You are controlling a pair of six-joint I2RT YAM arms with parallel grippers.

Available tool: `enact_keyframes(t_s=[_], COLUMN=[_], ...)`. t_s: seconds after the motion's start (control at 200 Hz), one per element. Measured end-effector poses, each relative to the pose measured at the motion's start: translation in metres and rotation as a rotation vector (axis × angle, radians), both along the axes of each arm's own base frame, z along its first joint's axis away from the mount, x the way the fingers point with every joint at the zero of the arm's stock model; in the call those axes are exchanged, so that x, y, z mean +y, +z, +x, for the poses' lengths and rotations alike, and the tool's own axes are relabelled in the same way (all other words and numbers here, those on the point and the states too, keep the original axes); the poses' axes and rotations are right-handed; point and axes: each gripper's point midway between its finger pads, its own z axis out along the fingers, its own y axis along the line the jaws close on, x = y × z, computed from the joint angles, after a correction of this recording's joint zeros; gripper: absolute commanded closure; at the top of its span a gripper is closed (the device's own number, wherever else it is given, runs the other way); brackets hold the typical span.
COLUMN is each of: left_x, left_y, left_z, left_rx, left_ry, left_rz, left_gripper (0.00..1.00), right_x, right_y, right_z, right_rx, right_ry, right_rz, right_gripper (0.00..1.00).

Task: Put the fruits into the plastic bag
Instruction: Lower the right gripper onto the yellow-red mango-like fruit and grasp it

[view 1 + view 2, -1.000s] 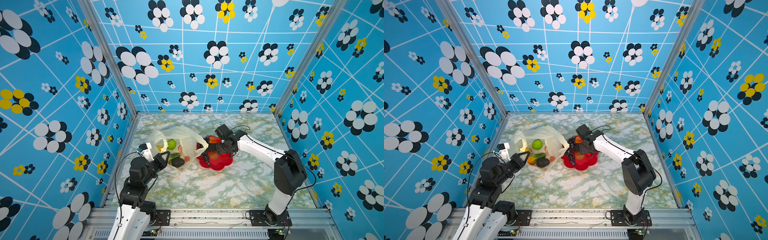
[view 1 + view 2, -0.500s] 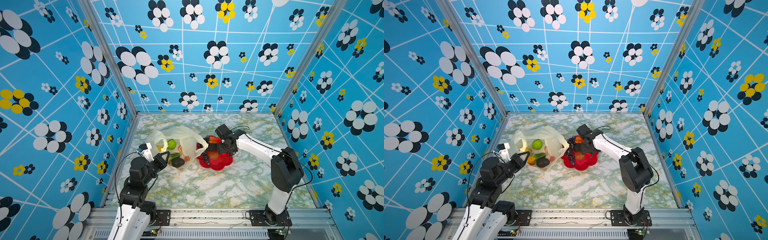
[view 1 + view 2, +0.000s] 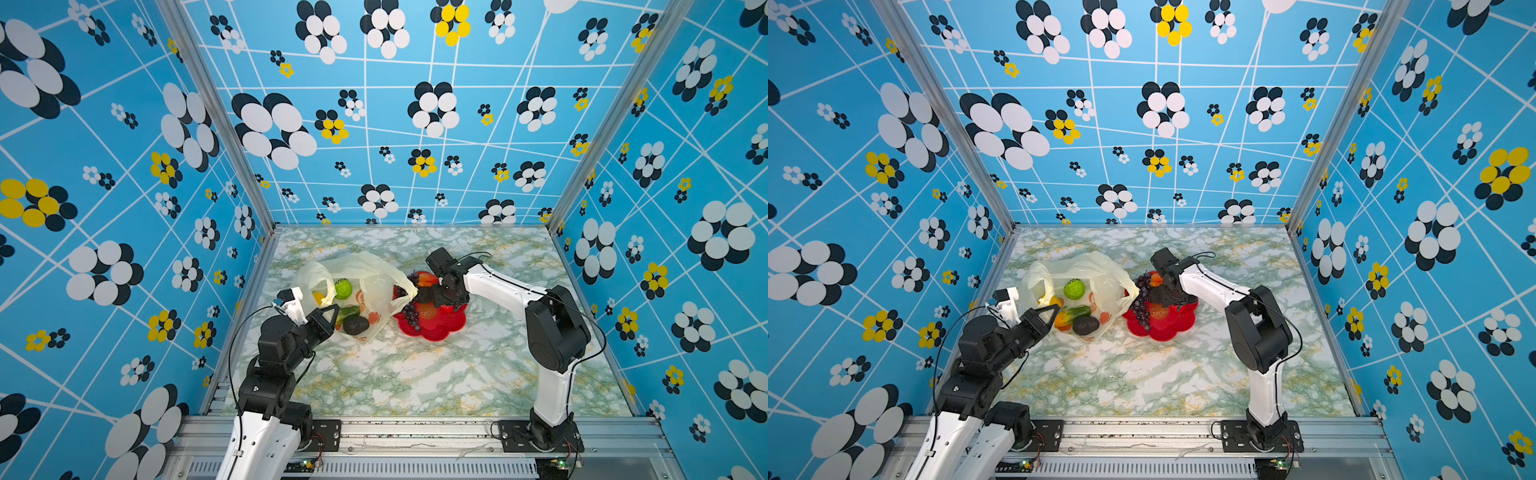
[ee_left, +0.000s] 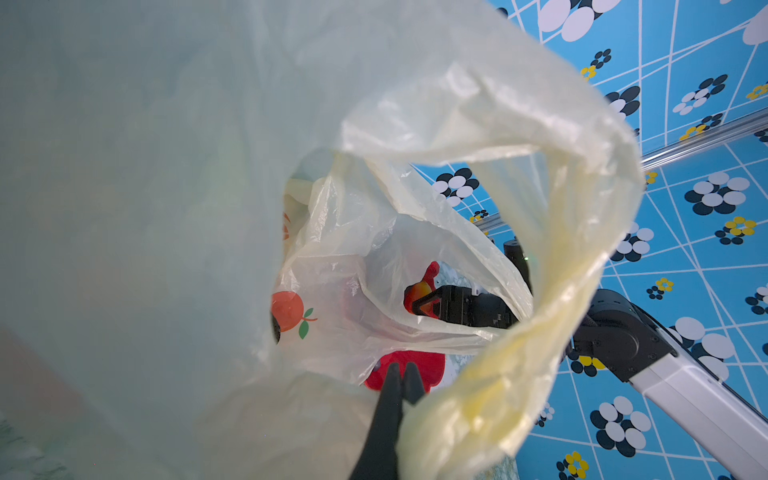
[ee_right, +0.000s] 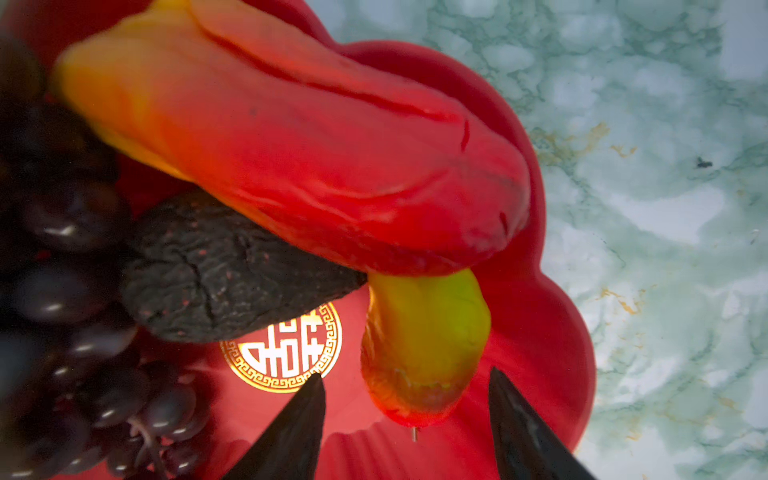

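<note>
The plastic bag (image 3: 374,274) (image 3: 1100,270) lies open at the left of the table. Inside it are a bumpy green ball (image 3: 343,289), a cucumber (image 3: 348,311) and a dark avocado (image 3: 356,325). My left gripper (image 3: 328,311) (image 4: 401,368) is shut on the bag's near rim and holds it up. My right gripper (image 3: 432,297) (image 5: 405,378) is low over the red dish (image 3: 436,328), open, with one finger on each side of a small yellow-green and red fruit (image 5: 424,345). Beside that fruit lie a long red-orange piece (image 5: 311,145), another avocado (image 5: 232,270) and the grapes (image 5: 62,291) (image 3: 409,309).
The red flower-shaped dish (image 3: 1167,328) touches the bag's right side, and a bag handle (image 3: 405,291) drapes over the dish's edge. Patterned blue walls (image 3: 124,249) enclose the marble table (image 3: 415,374) on three sides.
The right arm's elbow has swung in toward the middle. Its gripper has stayed over the dish and its jaws have narrowed. The left gripper and the bag have not moved.
</note>
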Motion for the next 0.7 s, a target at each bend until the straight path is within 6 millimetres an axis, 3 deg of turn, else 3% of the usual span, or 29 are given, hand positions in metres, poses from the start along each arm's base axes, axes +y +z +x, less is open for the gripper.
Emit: enact_keyframes(t_s=[0.6, 0.7], left_x=[0.002, 0.002], left_y=[-0.002, -0.002], left_z=[-0.003, -0.003], left_rx=[0.004, 0.004], left_ry=[0.005, 0.006], left_rz=[0.009, 0.009], left_gripper=[1.0, 1.0], right_x=[-0.002, -0.002], right_y=[-0.009, -0.011], right_z=[0.002, 0.002], right_rx=[0.019, 0.024], right_ry=[-0.006, -0.008], right_rz=[-0.007, -0.009], right_gripper=[0.37, 0.32])
